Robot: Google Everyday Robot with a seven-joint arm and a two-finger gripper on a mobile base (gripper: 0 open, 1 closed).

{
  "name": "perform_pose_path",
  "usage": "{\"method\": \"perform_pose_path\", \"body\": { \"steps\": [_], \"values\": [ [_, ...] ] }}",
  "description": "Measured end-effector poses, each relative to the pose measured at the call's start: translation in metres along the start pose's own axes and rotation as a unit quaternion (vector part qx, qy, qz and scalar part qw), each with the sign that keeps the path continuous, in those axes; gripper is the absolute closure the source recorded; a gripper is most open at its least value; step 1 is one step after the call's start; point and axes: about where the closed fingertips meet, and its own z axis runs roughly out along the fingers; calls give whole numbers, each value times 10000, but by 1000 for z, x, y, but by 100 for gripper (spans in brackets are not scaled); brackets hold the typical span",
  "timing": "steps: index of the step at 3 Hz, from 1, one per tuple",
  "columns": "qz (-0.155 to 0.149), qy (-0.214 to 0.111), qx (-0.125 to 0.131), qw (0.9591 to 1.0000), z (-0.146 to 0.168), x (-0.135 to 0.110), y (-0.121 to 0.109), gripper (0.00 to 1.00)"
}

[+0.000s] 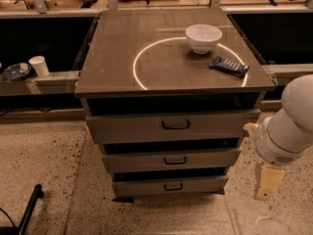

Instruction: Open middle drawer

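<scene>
Drawers in three tiers fill the front of the grey cabinet (93, 77) in the single camera view. The middle drawer (210, 158) sits between a taller top drawer (127, 129) and a narrower bottom drawer (142, 187), with a dark gap above its flat front. Its small black loop handle (175, 160) is centred on the panel, and nothing touches it.

On the cabinet's top, a white bowl (203, 37) rests on the far arc of a painted white ring (139, 58), and a blue packet (229, 66) lies near the right edge.

The gripper (268, 182) hangs below the arm's white rounded wrist (288, 124), right of the cabinet and apart from it, about level with the bottom drawer. It is fully open.

A paper cup (39, 65) and dark dish (16, 71) sit on a ledge at left.
</scene>
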Motion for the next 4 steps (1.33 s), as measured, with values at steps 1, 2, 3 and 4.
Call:
{"method": "perform_pose_path", "body": {
  "steps": [1,2,3,4],
  "values": [
    [-400,-603,-5,9974,46,-16,18,0],
    [-855,-1257,196,9882,97,-38,21,0],
    [-1284,-1656,261,9775,145,-73,25,0],
    [-1445,-1877,154,9714,190,-103,20,0]
  ]
}}
